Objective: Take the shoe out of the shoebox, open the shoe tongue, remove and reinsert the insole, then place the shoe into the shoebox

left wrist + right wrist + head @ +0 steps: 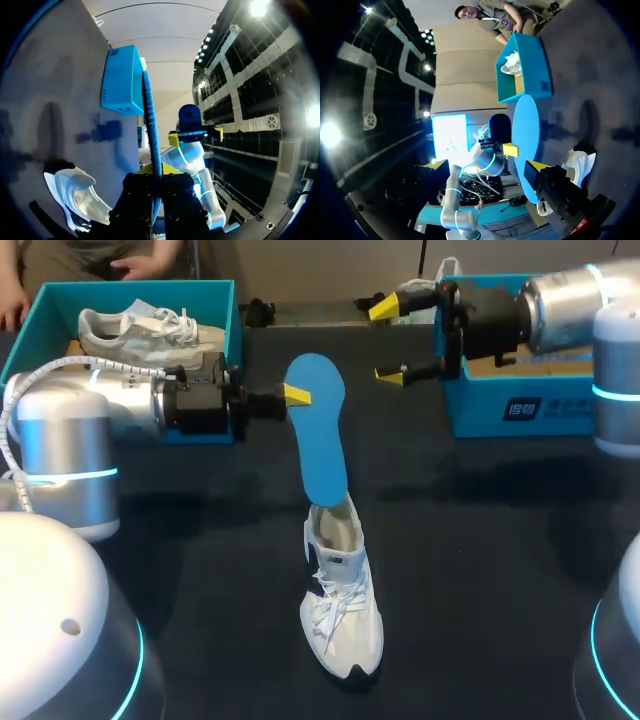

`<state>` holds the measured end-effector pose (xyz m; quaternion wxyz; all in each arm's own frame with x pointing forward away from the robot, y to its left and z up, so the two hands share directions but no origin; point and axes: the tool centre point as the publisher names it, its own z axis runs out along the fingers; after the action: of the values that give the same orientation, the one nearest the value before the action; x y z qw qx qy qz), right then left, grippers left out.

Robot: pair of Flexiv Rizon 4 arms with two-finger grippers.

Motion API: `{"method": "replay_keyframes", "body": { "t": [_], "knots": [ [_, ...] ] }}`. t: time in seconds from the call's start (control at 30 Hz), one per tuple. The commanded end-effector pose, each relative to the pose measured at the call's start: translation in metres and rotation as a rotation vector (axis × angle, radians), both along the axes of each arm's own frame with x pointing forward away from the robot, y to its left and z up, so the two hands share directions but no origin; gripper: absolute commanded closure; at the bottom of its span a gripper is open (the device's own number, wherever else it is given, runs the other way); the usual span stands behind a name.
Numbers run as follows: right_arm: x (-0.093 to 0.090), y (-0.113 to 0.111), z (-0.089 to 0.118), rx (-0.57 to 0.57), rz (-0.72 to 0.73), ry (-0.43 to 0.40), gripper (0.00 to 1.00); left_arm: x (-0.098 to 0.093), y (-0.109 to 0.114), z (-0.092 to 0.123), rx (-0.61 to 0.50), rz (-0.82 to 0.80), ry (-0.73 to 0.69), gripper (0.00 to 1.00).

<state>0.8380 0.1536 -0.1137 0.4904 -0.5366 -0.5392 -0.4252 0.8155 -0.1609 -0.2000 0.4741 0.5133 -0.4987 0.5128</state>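
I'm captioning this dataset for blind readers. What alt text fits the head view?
The left arm has its jaws shut on a blue insole held in the air, clear of a white shoe resting on the dark table. The right arm has its jaws open near a teal shoebox.

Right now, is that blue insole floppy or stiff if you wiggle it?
Probably bendy but springy: the blue insole looks thin edge-on, yet stretches out in the air with only a slight curve. Likely light, since the left pincer holds it by one edge.
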Motion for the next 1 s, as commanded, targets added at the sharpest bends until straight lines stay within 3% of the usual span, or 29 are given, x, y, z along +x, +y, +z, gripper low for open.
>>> {"method": "replay_keyframes", "body": {
  "t": [0.03, 0.37, 0.6, 1.0],
  "knots": [
    [-0.007, -0.004, 0.017, -0.157, 0.007, -0.012, 0.00, 0.002, -0.001, -0.006, -0.011, -0.003, 0.023, 1.00],
    [-0.012, 0.002, 0.045, -0.505, 0.016, 0.047, 0.00, 0.002, -0.001, -0.006, -0.011, -0.003, 0.023, 1.00],
    [-0.018, 0.028, 0.062, -0.752, -0.005, 0.076, 0.00, 0.002, -0.001, -0.006, -0.011, -0.003, 0.023, 1.00],
    [-0.031, 0.052, 0.065, -0.916, 0.052, 0.005, 0.00, 0.002, -0.001, -0.006, -0.011, -0.003, 0.023, 1.00]
  ]
}}
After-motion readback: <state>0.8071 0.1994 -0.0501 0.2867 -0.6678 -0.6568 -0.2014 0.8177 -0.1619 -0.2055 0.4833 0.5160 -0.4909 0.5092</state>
